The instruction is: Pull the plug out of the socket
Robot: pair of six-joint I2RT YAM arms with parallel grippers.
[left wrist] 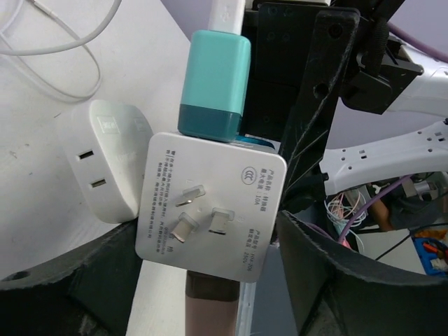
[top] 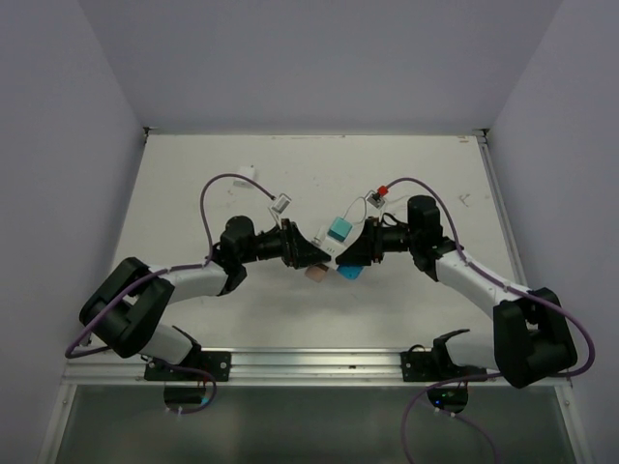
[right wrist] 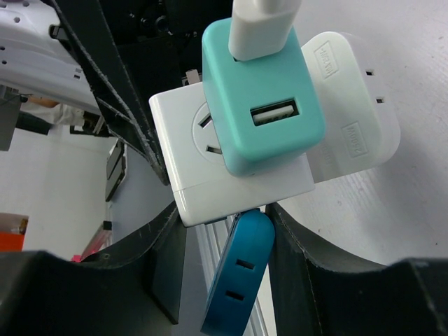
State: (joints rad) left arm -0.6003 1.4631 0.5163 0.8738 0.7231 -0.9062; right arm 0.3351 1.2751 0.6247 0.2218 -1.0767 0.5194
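White, smooth moulded plastic forms the socket, a cube adapter at frame centre in both wrist views, where the two arms meet. It appears to sit clear of the worktop. Three metal prongs project from its printed face.

- **Upper side:** a teal USB charger with a white cable connector in it.
- **Lower side:** a brown plug.
- **Far face:** a blue plug, lower centre of the right wrist view.

A second white adapter sits right against the socket, at left in the left wrist view.

The left fingers flank the socket's lower corners and the brown plug. The right fingers flank the blue plug. The contact surfaces are hidden, so I cannot tell whether either pair is clenched.

Handling, as a judgement:
- All the bodies are light, rigid and slick.
- The blue plug is probably held only by pin friction.
- It is best pinched on its two broad flat sides and drawn straight along the pin axis.
- The socket needs bracing on opposite plain faces, away from the prongs.
- The charger's cable may tug the cube sideways.

Legible writing: a CCC mark and what seems to be "10A" on the pronged face. The Chinese small print is too fine to read, and so are the embossed tabs on the second adapter.
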